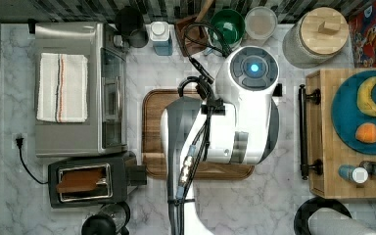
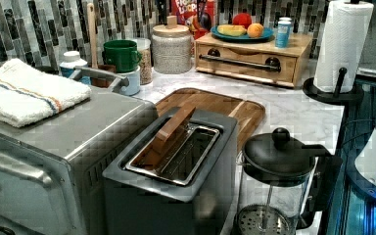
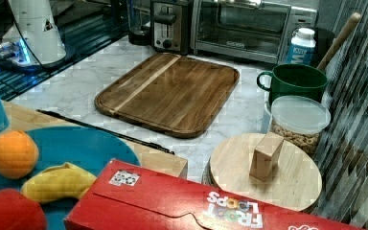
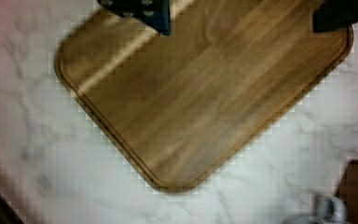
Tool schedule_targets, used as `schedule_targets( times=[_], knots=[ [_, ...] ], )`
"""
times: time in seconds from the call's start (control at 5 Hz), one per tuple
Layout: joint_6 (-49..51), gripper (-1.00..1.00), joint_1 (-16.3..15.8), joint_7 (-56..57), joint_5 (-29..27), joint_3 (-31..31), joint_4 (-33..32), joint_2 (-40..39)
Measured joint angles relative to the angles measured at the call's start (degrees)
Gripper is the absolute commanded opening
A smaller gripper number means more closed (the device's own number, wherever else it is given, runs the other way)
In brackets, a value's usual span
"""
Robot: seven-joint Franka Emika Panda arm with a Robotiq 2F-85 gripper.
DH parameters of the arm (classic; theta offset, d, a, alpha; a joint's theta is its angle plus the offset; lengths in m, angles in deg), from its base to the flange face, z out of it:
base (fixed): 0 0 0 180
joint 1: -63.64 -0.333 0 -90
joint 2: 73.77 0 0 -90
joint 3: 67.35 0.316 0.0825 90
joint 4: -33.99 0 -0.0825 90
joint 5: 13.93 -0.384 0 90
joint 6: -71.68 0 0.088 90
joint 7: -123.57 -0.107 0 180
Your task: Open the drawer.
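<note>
Drawer (image 2: pixel 247 62) fully closed, handle (image 1: pixel 303 132) untouched. Pincer (image 4: pixel 242 18) spread, holding nothing, above the cutting board (image 4: pixel 205 88), well away. Approach, grasp and pull remain.

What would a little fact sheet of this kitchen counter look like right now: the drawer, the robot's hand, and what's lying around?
drawer: shut, light wood, front flush with its box
handle: long black bar on two black mounts, nothing touching it
on top of drawer box: blue plate with banana, orange and a red fruit; two small bottles
gripper: fingers wide apart, held above the cutting board, empty
robot arm: white, over the cutting board in the top view
counter: white marble
also there: toaster oven with folded towel, toaster, green mug, paper towel roll
</note>
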Motion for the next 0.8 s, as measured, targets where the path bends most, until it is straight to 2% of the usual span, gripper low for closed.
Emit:
schedule_targets(
  times=[0.4,0.8],
  knots=[
    [-1.2,1.00,0.6,19.9,-1.1,-1.7,-6.5,0.2],
    [-9.1,1.00,3.4,32.0,6.9,-3.7,-11.9,0.2]
  ],
)
